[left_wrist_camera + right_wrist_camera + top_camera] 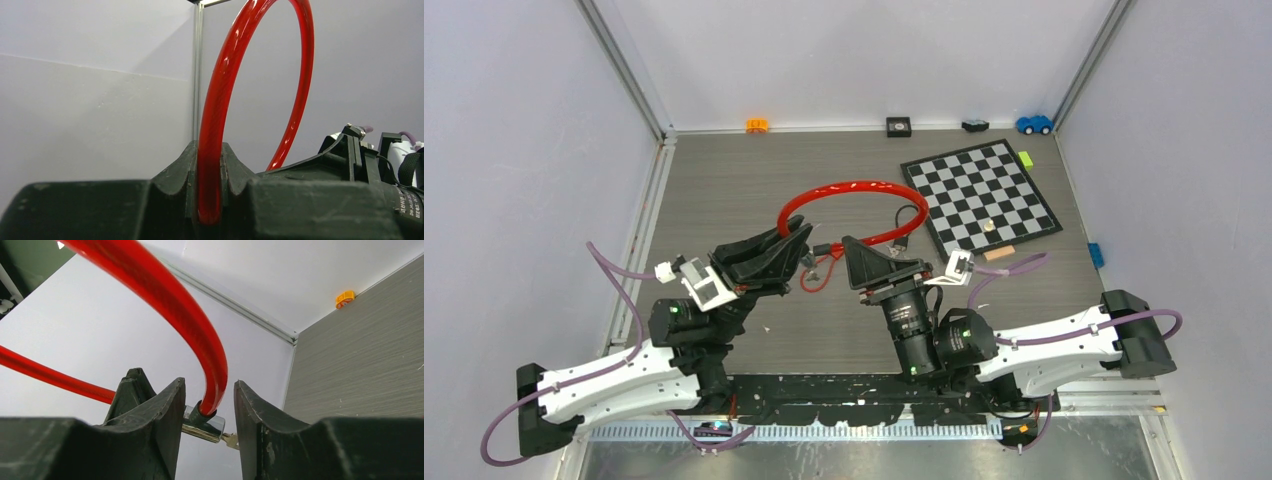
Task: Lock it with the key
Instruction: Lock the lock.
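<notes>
Red cable, black-white checkered board

- Robot arms: two, a left arm and a right arm.
- Red cable lock: one, forming a single loop.
- Keys: more than one, one of them at the lock's cylinder. The overhead view is too coarse to tell how many there are.
- Chessboard: one, carrying one small pale piece.
- Blue toy car: one.
- Orange item: one.
- Small black items at the far edge of the counter: two, a square black item and a flat black item.
- Loose blocks: three, namely one green block, one blue block and one tan block.
</notes>
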